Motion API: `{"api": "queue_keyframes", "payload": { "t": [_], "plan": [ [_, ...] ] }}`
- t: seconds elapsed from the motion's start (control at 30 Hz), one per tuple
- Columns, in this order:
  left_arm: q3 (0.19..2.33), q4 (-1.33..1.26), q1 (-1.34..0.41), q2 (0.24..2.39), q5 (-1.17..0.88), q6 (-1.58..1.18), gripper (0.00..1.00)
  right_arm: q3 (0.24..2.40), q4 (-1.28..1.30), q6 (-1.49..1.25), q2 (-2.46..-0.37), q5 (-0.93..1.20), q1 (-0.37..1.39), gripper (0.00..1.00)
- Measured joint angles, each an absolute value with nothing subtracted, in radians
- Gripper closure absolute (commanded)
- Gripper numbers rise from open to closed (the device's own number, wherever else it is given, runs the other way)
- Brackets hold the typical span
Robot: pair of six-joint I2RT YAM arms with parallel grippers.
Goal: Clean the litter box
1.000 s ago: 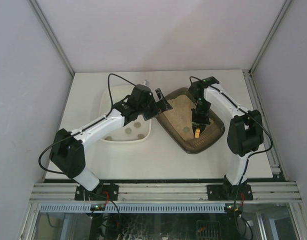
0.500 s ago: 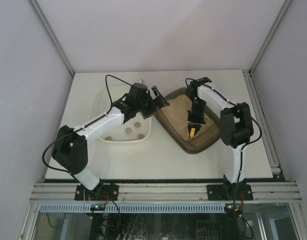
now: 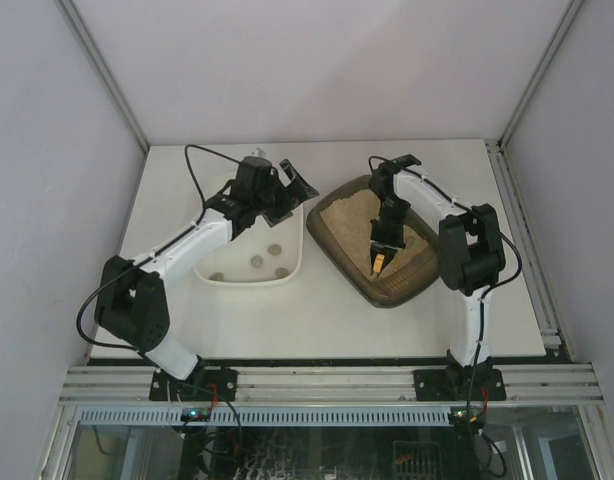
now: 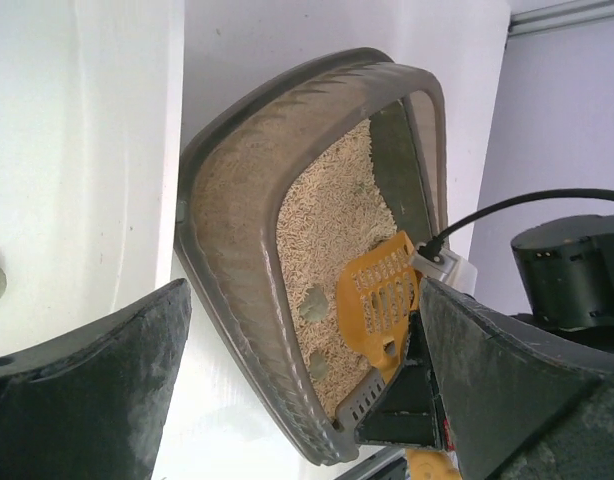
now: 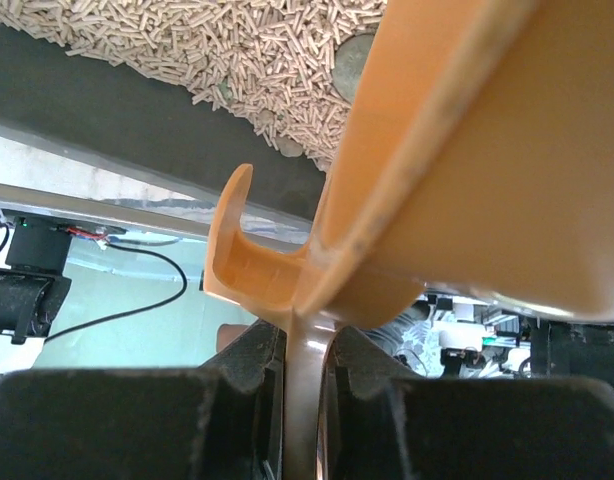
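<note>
The litter box (image 3: 391, 296), a dark brown-grey tray of beige pellets, lies right of centre. My right gripper (image 3: 384, 246) hangs over its litter, shut on the thin handle of an orange slotted scoop (image 3: 377, 264). In the right wrist view the fingers (image 5: 237, 410) pinch that handle, and the scoop (image 5: 467, 150) fills the top right above the pellets. My left gripper (image 3: 292, 184) stands open and empty over the far right corner of the white tub. In the left wrist view, the litter box (image 4: 227, 270), the scoop (image 4: 382, 295) and two grey clumps (image 4: 312, 305) show between its fingers (image 4: 87, 400).
A white tub (image 3: 247, 281) sits left of the litter box with several grey lumps (image 3: 255, 262) on its floor. White walls close in the table on three sides. An aluminium rail (image 3: 327, 385) with both arm bases runs along the near edge.
My left gripper has drawn back to the left, from the litter box's left rim to the tub's far corner. The right gripper has shifted slightly left over the litter with the scoop.
</note>
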State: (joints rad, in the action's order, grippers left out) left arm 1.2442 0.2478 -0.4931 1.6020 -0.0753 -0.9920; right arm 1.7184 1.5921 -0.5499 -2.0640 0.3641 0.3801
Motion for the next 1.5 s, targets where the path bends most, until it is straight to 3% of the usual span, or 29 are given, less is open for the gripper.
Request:
{"api": "queue_keyframes", "payload": {
  "t": [0.9, 1.13, 1.5],
  "plan": [
    [1.223, 0.250, -0.493, 1.529, -0.005, -0.921, 0.02, 1.662, 1.513, -0.573, -2.064, 0.727, 0.379, 1.00],
    [1.223, 0.250, -0.493, 1.534, -0.002, -0.870, 0.03, 1.432, 1.193, -0.619, -1.977, 0.813, 0.387, 1.00],
    [1.226, 0.252, -0.493, 1.547, -0.002, -0.819, 0.04, 1.330, 0.727, -0.688, -1.986, 0.978, 0.391, 1.00]
  ]
}}
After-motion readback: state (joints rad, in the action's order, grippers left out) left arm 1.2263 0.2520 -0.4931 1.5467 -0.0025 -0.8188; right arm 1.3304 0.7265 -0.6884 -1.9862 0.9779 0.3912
